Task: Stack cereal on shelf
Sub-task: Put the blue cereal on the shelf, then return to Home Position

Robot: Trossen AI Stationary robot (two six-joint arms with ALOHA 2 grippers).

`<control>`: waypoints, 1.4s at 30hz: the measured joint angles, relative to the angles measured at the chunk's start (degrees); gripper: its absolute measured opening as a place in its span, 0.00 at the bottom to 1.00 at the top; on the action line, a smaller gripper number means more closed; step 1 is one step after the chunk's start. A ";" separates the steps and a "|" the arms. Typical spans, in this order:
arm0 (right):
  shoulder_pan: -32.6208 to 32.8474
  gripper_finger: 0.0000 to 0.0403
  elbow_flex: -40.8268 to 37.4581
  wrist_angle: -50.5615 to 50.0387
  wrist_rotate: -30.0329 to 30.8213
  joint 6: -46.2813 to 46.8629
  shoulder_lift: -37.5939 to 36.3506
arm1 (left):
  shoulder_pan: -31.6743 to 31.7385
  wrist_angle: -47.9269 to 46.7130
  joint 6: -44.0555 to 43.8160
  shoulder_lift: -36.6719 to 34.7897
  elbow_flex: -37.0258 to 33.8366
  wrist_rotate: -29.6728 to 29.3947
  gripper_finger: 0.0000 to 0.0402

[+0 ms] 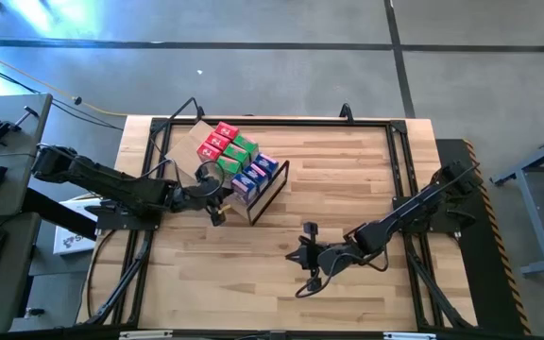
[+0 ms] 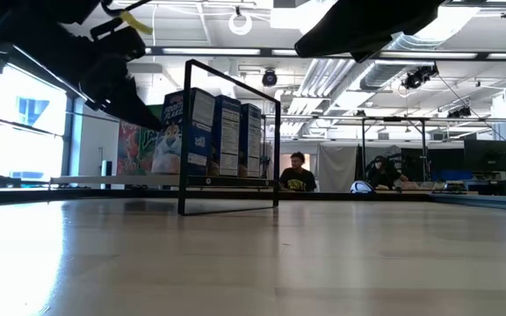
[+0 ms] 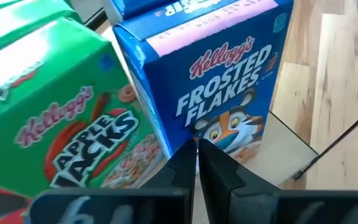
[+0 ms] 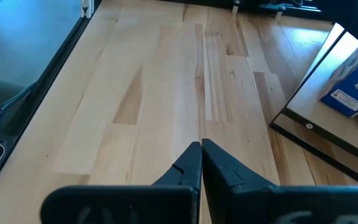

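- The left tool (image 3: 196,163) sits with its fingers pressed together and nothing between them, its tips just in front of a blue cereal box (image 3: 225,81) that stands on the shelf (image 1: 189,144). A forward nudge from here could tip that box or slide it out of line, since it looks light and stands upright on a narrow base.
- A green cereal box (image 3: 61,118) stands beside the blue one, close against it. If the blue box is shoved sideways, it would likely push the green one too.
- The boxes stand in packed rows of red, green and blue (image 1: 237,156) on the shelf panel, at the left rear of the desk (image 1: 348,283). One falling box could knock down others in its row.
- The thin dark frame (image 2: 231,136) rises at the shelf's end next to the blue boxes. The left arm could catch it while pulling away and drag the whole shelf.
- The right tool (image 4: 201,163), fingers pressed together and holding nothing, waits over bare desk well apart from the shelf and poses little risk there.
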 joint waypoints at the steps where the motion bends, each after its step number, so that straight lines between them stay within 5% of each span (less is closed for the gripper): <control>1: 0.00 0.00 0.00 0.00 -0.01 0.00 0.00 | 0.11 0.46 0.12 0.34 0.00 0.45 0.03; 12: 0.00 0.00 0.00 0.02 -0.06 -0.04 0.00 | -3.33 1.86 -4.59 0.93 0.06 4.09 0.03; 17: 0.02 0.00 0.00 0.02 -0.08 -0.04 0.00 | -3.77 5.00 -5.29 6.36 0.06 -1.71 0.03; 25: 0.01 0.00 0.00 0.13 -0.17 -0.04 0.00 | -1.67 10.17 -4.51 11.03 0.04 -2.35 0.03; 42: 0.00 0.00 -1.78 5.13 0.03 -6.75 0.00 | -4.14 12.00 -2.03 7.09 0.11 1.49 0.03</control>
